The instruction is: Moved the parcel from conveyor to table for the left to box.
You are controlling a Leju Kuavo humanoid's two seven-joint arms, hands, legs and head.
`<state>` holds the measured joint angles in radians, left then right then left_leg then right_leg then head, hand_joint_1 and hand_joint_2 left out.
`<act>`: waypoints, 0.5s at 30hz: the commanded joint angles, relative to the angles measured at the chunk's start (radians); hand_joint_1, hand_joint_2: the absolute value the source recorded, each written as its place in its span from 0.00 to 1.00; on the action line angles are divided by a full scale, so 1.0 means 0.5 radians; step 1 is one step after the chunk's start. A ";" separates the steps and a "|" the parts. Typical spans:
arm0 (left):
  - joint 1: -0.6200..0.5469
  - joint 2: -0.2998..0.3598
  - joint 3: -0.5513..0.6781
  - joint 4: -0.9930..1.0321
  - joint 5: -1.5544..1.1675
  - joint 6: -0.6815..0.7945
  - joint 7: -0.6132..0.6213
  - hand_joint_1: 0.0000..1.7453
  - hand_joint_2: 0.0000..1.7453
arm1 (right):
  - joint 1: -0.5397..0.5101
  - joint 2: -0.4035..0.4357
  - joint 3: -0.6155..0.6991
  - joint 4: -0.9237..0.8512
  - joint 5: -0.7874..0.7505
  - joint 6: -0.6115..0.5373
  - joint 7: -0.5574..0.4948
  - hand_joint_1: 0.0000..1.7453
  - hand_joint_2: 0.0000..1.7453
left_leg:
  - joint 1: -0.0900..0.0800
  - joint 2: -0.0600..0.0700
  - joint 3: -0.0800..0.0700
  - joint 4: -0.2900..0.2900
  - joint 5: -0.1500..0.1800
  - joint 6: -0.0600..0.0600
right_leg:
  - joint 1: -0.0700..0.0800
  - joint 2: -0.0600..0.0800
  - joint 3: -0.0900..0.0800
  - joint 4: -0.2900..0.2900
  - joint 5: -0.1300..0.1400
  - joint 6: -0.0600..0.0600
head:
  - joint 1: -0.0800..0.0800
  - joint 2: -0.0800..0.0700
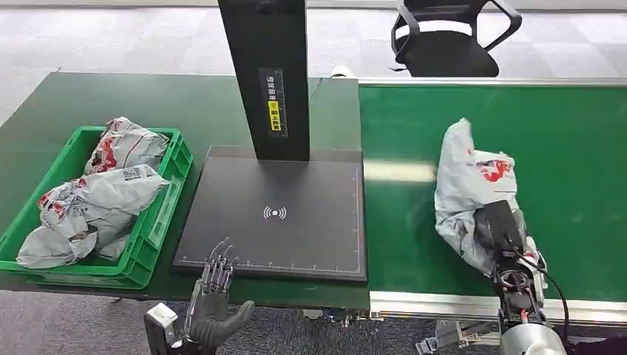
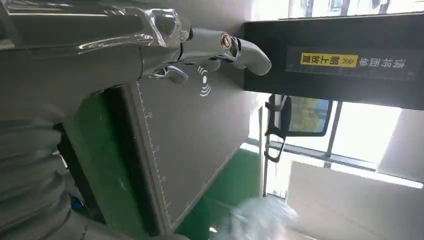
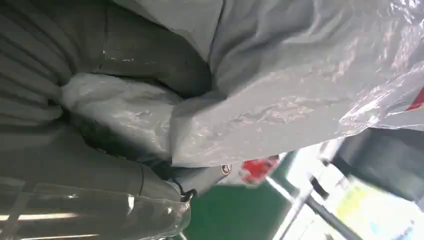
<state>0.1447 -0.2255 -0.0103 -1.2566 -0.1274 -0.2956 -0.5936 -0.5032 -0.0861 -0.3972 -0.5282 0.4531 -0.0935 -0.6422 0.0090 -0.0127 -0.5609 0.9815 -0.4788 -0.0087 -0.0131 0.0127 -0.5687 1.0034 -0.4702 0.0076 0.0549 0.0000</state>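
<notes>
Parcel [image 1: 466, 185] above conveyor [image 1: 577, 148]; scanner post [image 1: 268, 74] beside.

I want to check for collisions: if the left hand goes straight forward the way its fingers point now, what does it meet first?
Probably the black scanner plate: the left hand points across its near edge toward the black post. Its height above the plate is unclear.

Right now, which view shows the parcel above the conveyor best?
The head view: the whole grey parcel is held above the green conveyor with the right robot hand gripping its near end. The right wrist view shows crumpled plastic up close; the left wrist view shows a blurred patch.
</notes>
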 commanded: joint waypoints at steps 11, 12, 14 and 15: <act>0.109 -0.018 -0.024 -0.080 0.015 0.029 0.020 0.00 1.00 | 0.804 0.437 0.832 -2.077 -0.859 -0.128 -0.112 1.00 1.00 | 0.001 0.008 -0.004 -0.003 -0.002 -0.001 | 0.002 0.003 -0.007 0.000 -0.002 -0.003 | 0.001 0.000; 0.093 -0.018 -0.024 -0.059 0.012 0.028 0.019 0.00 1.00 | 0.788 0.424 0.865 -2.033 -0.872 -0.102 -0.112 1.00 1.00 | 0.001 0.007 -0.002 -0.003 -0.002 0.000 | 0.003 0.001 -0.005 0.000 -0.003 -0.003 | 0.001 0.000; 0.055 -0.005 -0.036 -0.003 0.004 0.021 0.005 0.00 1.00 | 0.735 0.394 1.008 -1.712 -0.936 0.193 -0.112 1.00 1.00 | 0.001 0.003 -0.003 -0.003 0.000 0.000 | 0.003 -0.002 -0.004 -0.001 -0.002 -0.003 | 0.001 0.000; 0.013 0.003 -0.045 0.060 0.003 0.022 -0.001 0.00 1.00 | 0.663 0.402 1.136 -1.508 -0.885 0.331 -0.112 1.00 1.00 | 0.002 0.006 -0.001 -0.004 0.000 0.000 | 0.003 0.001 -0.002 -0.003 -0.001 -0.002 | 0.002 0.000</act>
<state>0.1951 -0.2388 -0.0187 -1.3027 -0.1163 -0.2785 -0.5901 -0.1225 0.1301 -0.0602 -1.5004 0.0267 -0.1461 -0.7015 0.0096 -0.0119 -0.5630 0.9801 -0.4788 -0.0090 -0.0122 0.0124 -0.5708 1.0035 -0.4715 0.0065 0.0557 0.0000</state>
